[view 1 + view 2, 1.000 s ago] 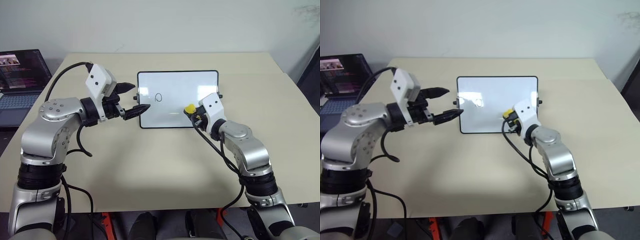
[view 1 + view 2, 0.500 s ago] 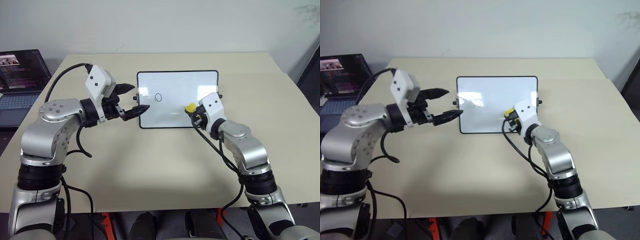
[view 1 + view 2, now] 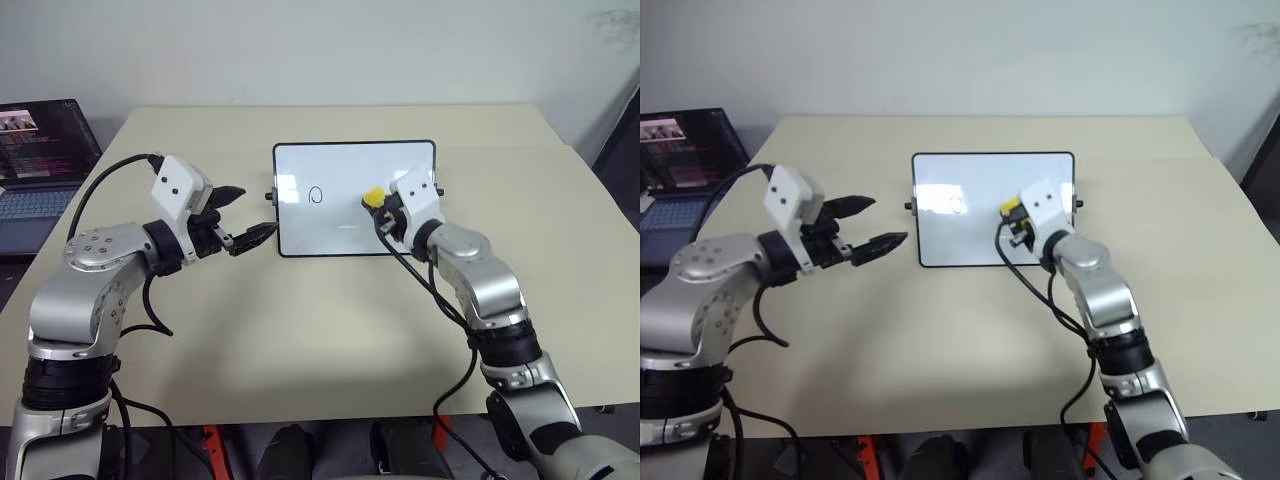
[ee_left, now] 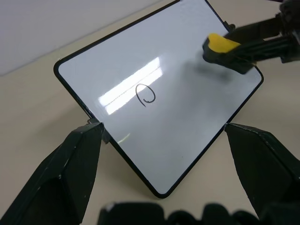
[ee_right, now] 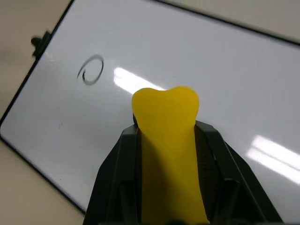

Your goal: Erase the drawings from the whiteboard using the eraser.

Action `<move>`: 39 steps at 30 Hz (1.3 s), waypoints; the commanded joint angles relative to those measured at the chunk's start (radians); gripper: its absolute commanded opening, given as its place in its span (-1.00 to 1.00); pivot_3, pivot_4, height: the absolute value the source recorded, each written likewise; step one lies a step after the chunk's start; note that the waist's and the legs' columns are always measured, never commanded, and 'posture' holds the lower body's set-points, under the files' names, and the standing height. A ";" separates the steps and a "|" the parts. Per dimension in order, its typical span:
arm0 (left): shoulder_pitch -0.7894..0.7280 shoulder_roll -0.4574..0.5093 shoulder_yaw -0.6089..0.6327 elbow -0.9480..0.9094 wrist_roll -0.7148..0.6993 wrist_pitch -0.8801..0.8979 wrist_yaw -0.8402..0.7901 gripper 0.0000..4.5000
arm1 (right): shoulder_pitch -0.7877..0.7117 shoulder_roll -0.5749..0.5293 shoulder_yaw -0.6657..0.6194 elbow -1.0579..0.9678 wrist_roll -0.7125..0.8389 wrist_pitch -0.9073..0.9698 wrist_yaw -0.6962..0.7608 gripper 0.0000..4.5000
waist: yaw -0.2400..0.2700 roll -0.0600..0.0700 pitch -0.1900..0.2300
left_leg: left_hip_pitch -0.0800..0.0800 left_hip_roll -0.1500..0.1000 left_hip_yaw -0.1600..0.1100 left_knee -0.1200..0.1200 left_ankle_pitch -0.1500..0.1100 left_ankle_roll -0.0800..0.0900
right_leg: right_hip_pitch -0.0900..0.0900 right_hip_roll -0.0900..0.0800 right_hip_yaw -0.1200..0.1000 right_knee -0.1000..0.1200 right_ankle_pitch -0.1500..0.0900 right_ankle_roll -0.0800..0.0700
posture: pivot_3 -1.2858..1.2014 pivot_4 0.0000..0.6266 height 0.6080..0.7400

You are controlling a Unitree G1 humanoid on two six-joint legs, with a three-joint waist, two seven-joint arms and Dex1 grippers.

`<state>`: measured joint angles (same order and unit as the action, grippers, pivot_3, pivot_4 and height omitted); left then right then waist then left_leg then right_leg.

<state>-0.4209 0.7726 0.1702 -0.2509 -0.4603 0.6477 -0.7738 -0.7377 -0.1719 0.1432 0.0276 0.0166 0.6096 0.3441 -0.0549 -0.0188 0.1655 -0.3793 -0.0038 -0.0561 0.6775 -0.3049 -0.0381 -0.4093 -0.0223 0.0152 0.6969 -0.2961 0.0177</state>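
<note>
Your whiteboard (image 3: 355,199) stands upright on the beige counter (image 3: 330,320), toward its far side, with its long edge running across in front of you. One drawing (image 3: 316,194), a small round loop like a "0", shows on the left part of the white surface; the rest of the surface you can see is blank white with glare streaks. Your right claw (image 3: 378,205) is squeezed tight on the eraser (image 3: 373,196), the yellow foam pinched so that it bulges past the fingertips, and it sits in front of the right part of the board, to the right of the loop and apart from it. Whether the foam actually touches the surface you cannot tell. Your left claw (image 3: 250,215) is spread wide with nothing between its fingers (image 4: 77,159); it hangs just beside the board's left edge, near the small black knob (image 3: 271,196) there, pointing toward the board. A laptop (image 3: 40,150) stands open off the counter's far left corner.
</note>
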 commanded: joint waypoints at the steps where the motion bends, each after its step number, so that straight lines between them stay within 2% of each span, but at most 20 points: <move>1: 0.007 0.025 0.040 -0.042 -0.003 -0.005 0.011 1.00 | -0.119 0.058 0.017 0.134 -0.024 -0.160 -0.030 -0.46 | -0.003 0.000 0.000 | 0.000 0.000 0.000 0.000 0.000 0.000 | 0.000 0.000 0.000 0.000 0.000 0.000 | 0.03 -0.52 1.00; 7: 0.006 0.029 0.039 -0.043 -0.001 -0.006 0.013 1.00 | -0.260 0.143 0.032 0.425 -0.060 -0.380 -0.063 -0.46 | -0.002 0.000 0.000 | -0.001 0.000 0.000 -0.001 0.000 0.000 | -0.001 0.000 0.000 -0.001 0.000 0.000 | 0.03 -0.52 1.00; 13: 0.011 0.034 0.038 -0.058 -0.001 -0.002 0.020 1.00 | -0.339 0.199 0.037 0.678 -0.090 -0.519 -0.085 -0.46 | -0.002 0.000 0.000 | -0.001 0.000 0.001 -0.001 0.000 0.000 | -0.001 -0.001 0.000 -0.001 0.000 0.000 | 0.03 -0.52 1.00; 22: 0.011 0.046 0.042 -0.081 -0.015 0.018 0.023 1.00 | -0.454 0.201 0.022 0.946 -0.136 -0.651 -0.145 -0.46 | -0.003 0.000 0.000 | -0.001 0.000 0.001 -0.001 0.000 0.000 | -0.002 -0.001 0.001 0.000 0.000 0.000 | 0.03 -0.52 1.00; 28: 0.002 0.048 0.043 -0.087 -0.018 0.027 0.023 1.00 | -0.434 0.203 0.044 0.984 -0.167 -0.677 -0.138 -0.46 | -0.003 0.000 0.000 | -0.001 0.000 0.001 -0.001 0.000 0.000 | -0.002 -0.001 0.001 -0.001 0.000 0.000 | 0.03 -0.52 1.00; 39: 0.002 0.052 0.047 -0.088 -0.021 0.031 0.021 1.00 | -0.222 0.216 0.165 0.873 -0.253 -0.688 -0.039 -0.46 | -0.003 0.000 0.000 | 0.003 0.000 0.001 0.000 0.000 0.000 | 0.002 0.000 0.001 0.001 0.000 -0.001 | 0.03 -0.52 1.00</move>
<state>-0.4032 0.8031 0.1845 -0.3063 -0.4703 0.6862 -0.7543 -0.9864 0.0466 0.2906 0.9055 -0.2168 -0.0885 0.2837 -0.0574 -0.0191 0.1653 -0.3745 -0.0034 -0.0551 0.6772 -0.3048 -0.0384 -0.4060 -0.0227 0.0160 0.6982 -0.2957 0.0171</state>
